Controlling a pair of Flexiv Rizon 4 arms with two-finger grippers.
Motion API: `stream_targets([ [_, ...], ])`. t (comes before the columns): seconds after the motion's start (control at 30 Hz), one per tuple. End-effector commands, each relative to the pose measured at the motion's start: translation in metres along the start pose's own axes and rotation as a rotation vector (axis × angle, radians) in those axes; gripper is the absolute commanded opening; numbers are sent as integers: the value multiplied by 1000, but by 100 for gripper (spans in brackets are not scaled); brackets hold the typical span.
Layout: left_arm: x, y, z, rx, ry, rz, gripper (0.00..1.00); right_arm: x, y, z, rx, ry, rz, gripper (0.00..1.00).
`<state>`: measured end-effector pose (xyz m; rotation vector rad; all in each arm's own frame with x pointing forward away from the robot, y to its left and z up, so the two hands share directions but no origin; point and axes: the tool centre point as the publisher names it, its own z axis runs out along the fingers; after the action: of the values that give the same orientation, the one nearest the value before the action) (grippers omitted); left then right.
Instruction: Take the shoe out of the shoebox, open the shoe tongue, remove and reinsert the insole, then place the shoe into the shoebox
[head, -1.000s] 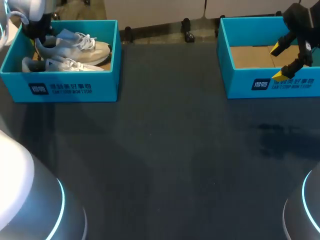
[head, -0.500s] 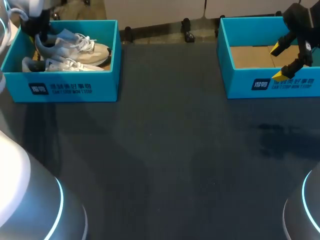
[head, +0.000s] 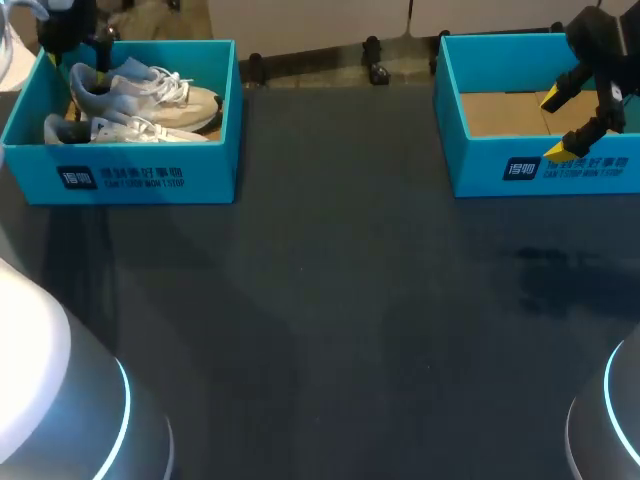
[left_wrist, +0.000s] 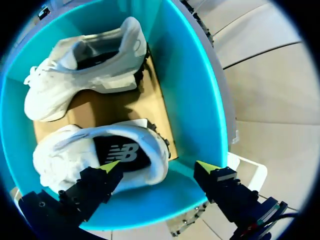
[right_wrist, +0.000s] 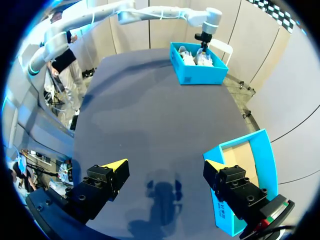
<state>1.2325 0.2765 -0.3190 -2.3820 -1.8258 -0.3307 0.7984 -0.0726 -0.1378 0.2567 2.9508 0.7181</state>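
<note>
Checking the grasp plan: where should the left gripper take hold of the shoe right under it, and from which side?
Pinch the heel collar of the shoe, coming straight down from above: it sits upright with its opening facing up, and the shoebox walls close off the sides.

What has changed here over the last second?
The left gripper has drawn up and back from the heel of the far shoe in the left shoebox; it is open and holds nothing. The far shoe and the near shoe stayed where they lay. The right gripper kept hovering, open, over the empty right shoebox.
</note>
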Motion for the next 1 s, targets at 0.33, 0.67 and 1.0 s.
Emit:
stream_targets([
  [0.33,-8,-45,-68,-44,-104,-56,100,-1,1,1,3,2,1,100],
  [0.67,-4,-66,-100,20,-158,-169,100,-1,1,1,3,2,1,100],
  [1.0,-4,-66,-100,20,-158,-169,100,-1,1,1,3,2,1,100],
])
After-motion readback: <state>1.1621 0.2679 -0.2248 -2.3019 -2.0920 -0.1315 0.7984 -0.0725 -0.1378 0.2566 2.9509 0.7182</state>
